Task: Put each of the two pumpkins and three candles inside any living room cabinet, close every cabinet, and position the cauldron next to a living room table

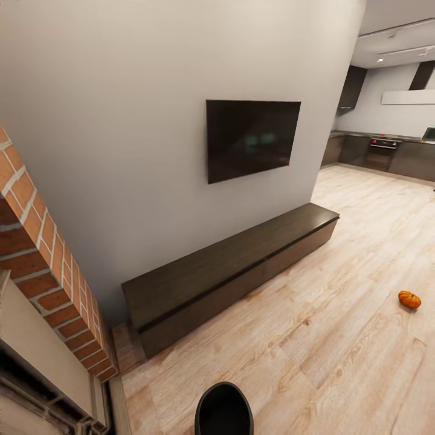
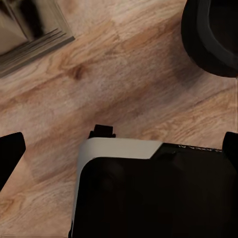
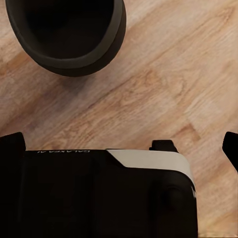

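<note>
Cut off by the lower edge of the head view, below the cabinet point(image 1: 235, 266): a black rounded vessel point(image 1: 223, 409), only its upper part showing. Cropped at the frame edges in both wrist views, beside that vessel point(image 3: 67, 34): dark fingertips point(image 2: 10, 148), spacing unreadable. Too small to make out beyond the cabinet's far end: kitchen units point(image 1: 386, 154).
</note>
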`<state>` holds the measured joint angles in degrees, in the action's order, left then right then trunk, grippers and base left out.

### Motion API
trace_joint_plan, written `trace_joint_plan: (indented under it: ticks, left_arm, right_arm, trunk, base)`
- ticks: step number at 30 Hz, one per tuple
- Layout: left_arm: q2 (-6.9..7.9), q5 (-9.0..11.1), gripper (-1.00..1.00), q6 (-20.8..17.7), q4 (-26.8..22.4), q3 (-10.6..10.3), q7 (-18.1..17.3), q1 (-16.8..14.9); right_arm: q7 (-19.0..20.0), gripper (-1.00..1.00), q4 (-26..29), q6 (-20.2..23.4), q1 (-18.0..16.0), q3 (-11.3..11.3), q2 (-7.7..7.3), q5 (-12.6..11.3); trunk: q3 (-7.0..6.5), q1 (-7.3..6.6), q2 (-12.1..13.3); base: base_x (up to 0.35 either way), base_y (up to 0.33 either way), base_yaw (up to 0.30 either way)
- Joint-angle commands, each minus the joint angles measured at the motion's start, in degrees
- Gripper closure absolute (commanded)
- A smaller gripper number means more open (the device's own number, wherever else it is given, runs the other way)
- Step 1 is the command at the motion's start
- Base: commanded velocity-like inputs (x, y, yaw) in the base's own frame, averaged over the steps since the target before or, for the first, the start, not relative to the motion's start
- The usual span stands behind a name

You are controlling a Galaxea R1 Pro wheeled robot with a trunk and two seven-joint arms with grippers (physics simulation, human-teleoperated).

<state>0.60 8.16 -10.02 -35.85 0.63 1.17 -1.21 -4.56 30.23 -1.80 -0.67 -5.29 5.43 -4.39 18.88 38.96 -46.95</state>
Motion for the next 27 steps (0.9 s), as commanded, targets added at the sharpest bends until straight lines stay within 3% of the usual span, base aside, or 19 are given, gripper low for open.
trace_joint_plan:
  ticks: [1, 5, 8, 11, 17, 21, 27]
  left_arm:
    - [0.01, 0.6, -1.0, -2.05, -1.74, 0.0, 0.13, 0.0]
    - [-0.15, 0.57, -1.0, -13.44, -13.32, 0.06, 1.07, -0.07]
    - [-0.23, 0.72, -1.0, -17.04, -18.1, 0.12, 3.98, -0.88]
    - [-0.24, 1.4, -1.0, -18.47, -19.87, 0.16, 7.07, -2.99]
    - [-0.25, 4.28, -1.0, -18.85, -20.24, 0.15, 8.39, -5.55]
    - [-0.33, 4.57, -1.0, -18.42, -19.24, 0.14, 8.61, -5.97]
    - [-2.45, 4.29, -1.0, -16.54, -17.83, -0.18, 8.66, -6.09]
  right_arm:
    - [-0.48, -1.0, 0.62, 0.82, -0.03, -0.42, 0.07, -0.46]
    - [-0.91, -1.0, 9.93, 11.21, -0.05, -0.42, 1.07, -0.52]
    - [-2.29, -1.0, 15.84, 17.19, -0.51, -0.42, 1.64, -0.61]
    - [-5.05, -1.0, 19.69, 20.68, -1.74, -0.85, 2.72, -0.66]
    - [-7.9, -1.0, 15.6, 20.45, -4.97, -4.2, 3.27, -0.79]
    - [-8.17, -1.0, 12.91, 17.97, -5.76, -4.8, 3.34, -0.8]
    - [-8.2, -1.0, 12.15, 17.02, -6.5, -4.97, 3.36, -0.8]
  trunk:
    - [-0.11, -0.22, 0.37]
    - [-0.83, -1.1, 1.97]
    - [-1.37, -1.76, 3.17]
    - [-1.91, -2.42, 4.38]
    - [-2.98, -3.73, 6.78]
    - [-3.7, -4.61, 8.39]
    - [-4.78, -5.93, 10.79]
  base:
    - [0.0, 0.0, 0.0]
    - [0.0, 0.0, 0.0]
    - [0.0, 0.0, 0.0]
    - [0.0, 0.0, 0.0]
    - [0.0, 0.0, 0.0]
    - [0.0, 0.0, 0.0]
    - [0.0, 0.0, 0.0]
